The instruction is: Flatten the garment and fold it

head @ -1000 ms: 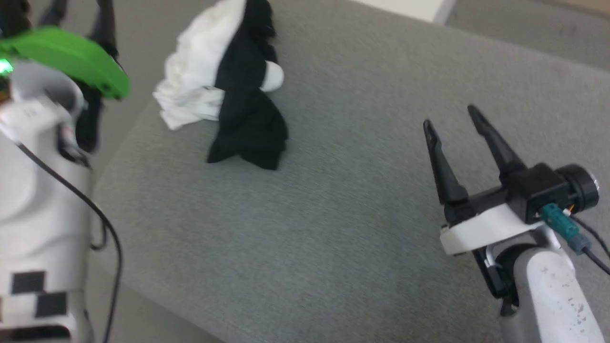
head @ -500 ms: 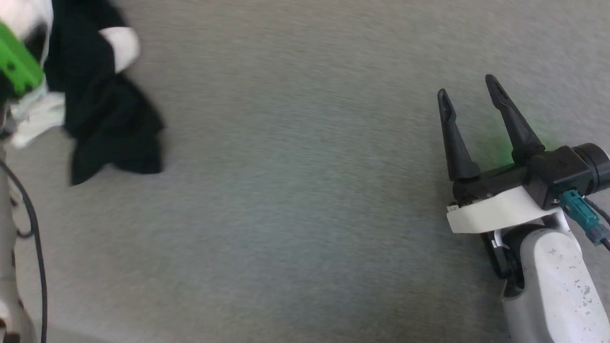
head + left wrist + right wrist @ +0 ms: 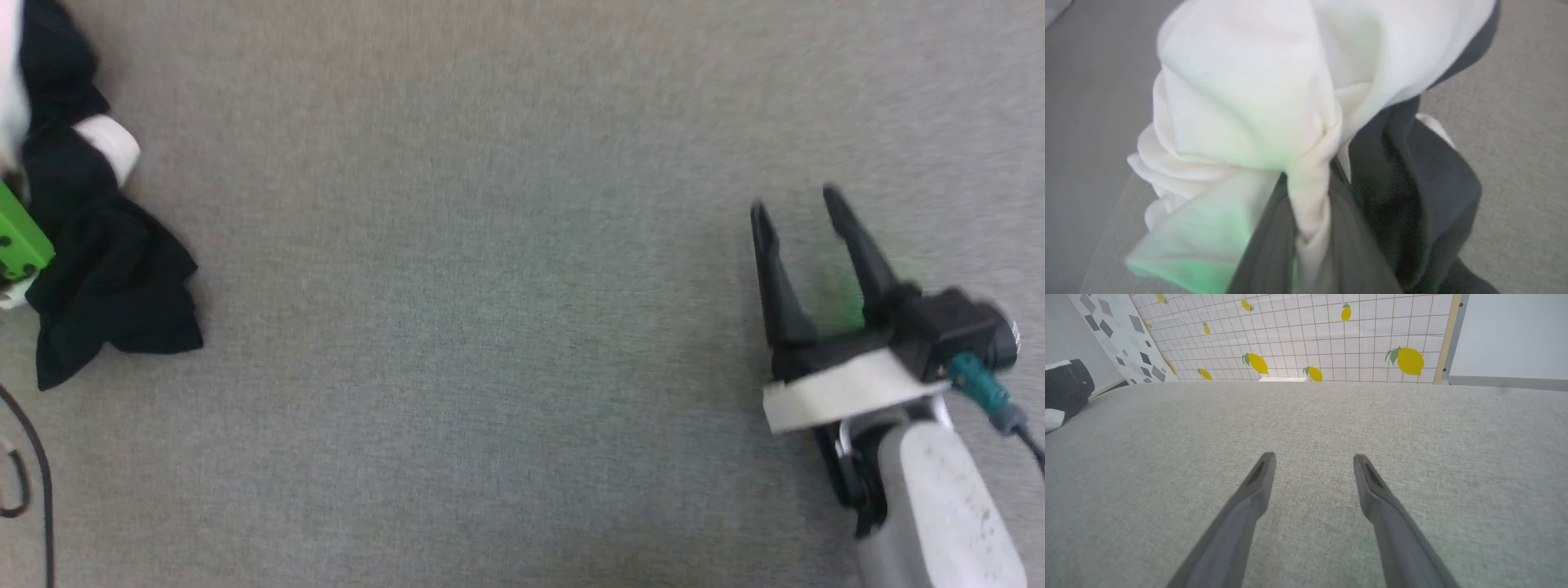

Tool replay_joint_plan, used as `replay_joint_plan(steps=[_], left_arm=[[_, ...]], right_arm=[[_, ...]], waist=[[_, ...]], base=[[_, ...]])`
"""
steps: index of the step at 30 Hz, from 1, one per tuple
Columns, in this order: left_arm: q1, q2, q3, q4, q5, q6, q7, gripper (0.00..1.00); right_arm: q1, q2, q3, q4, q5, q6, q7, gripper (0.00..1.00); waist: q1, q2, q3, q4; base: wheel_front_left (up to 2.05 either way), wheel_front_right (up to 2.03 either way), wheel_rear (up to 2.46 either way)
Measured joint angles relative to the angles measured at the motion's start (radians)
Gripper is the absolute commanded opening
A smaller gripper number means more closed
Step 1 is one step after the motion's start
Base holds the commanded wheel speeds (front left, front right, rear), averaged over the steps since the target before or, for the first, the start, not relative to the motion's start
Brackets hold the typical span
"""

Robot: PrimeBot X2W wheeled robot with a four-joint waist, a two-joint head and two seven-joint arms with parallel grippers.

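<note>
The garment point(image 3: 106, 278) lies bunched at the far left of the head view, black cloth heaped over white, and it is cut off by that view's edge. In the left wrist view the garment point(image 3: 1241, 102) is a large crumpled white mass with black folds to its right. My left gripper point(image 3: 1308, 173) is shut on a twisted strand of its white fabric. A green part of my left arm point(image 3: 20, 245) overlaps the cloth. My right gripper point(image 3: 796, 204) is open over bare grey surface, far to the right of the garment. In the right wrist view the right gripper point(image 3: 1312, 461) holds nothing, and the garment point(image 3: 1063, 386) shows at the left edge.
The grey woven surface point(image 3: 490, 327) spreads wide between the garment and my right arm. A wall with a grid and lemon print point(image 3: 1331, 335) stands beyond its far edge. A black cable point(image 3: 33, 474) hangs at the lower left. The surface's edge runs close beside the garment point(image 3: 1102, 228).
The head camera has swung, so the garment now sits at the left edge of its view. My left gripper has closed on the white fabric. The right gripper stays open.
</note>
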Motion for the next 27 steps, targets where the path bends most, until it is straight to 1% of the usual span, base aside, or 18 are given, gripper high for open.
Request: replay_joint_plan(steps=[4,7,8,11,13,19,23,27], left_arm=[[-0.026,0.044,-0.031,-0.05,0.094,-0.043,-0.196,0.0],[-0.078,0.069,-0.075,-0.071,0.183,-0.049,-0.322,0.0],[-0.099,0.071,-0.091,-0.076,0.213,-0.049,-0.359,0.0],[-0.163,0.062,-0.134,-0.089,0.254,-0.052,-0.448,0.0],[-0.2,0.038,-0.164,-0.104,0.278,-0.053,-0.491,0.0],[-0.273,-0.077,-0.264,-0.152,0.294,-0.08,-0.575,0.0],[-0.291,-0.151,-0.321,-0.179,0.278,-0.108,-0.584,0.0],[-0.29,-0.233,-0.383,-0.179,0.253,-0.132,-0.569,0.0]], right_arm=[[0.055,-0.001,-0.013,0.042,0.024,0.0,-0.011,1.0],[0.09,-0.001,-0.02,0.061,0.045,0.0,-0.019,1.0],[0.102,-0.001,-0.022,0.066,0.052,0.0,-0.021,1.0],[0.136,-0.001,-0.024,0.075,0.063,0.0,-0.025,1.0],[0.152,-0.001,-0.026,0.078,0.069,0.0,-0.025,1.0],[0.19,0.0,-0.026,0.077,0.078,0.0,-0.023,1.0],[0.203,0.0,-0.017,0.066,0.078,0.0,-0.012,1.0],[0.217,-0.001,-0.017,0.059,0.077,0.0,-0.001,1.0]], waist=[[-0.0001,0.0,-0.082,-0.014],[-0.0002,0.0,-0.153,-0.018],[-0.0002,0.0,-0.18,-0.018],[-0.0002,0.0,-0.258,-0.018],[-0.0002,0.0,-0.306,-0.02],[-0.0002,0.0,-0.437,-0.042],[-0.0003,0.0,-0.49,-0.082],[-0.0003,0.0,-0.516,-0.133]], base=[[0.0,0.0,0.0],[0.0,0.0,0.0],[0.0,0.0,0.0],[0.0,0.0,0.0],[0.0,0.0,0.0],[0.0,0.0,0.0],[0.0,0.0,0.0],[0.0,0.0,0.0]])
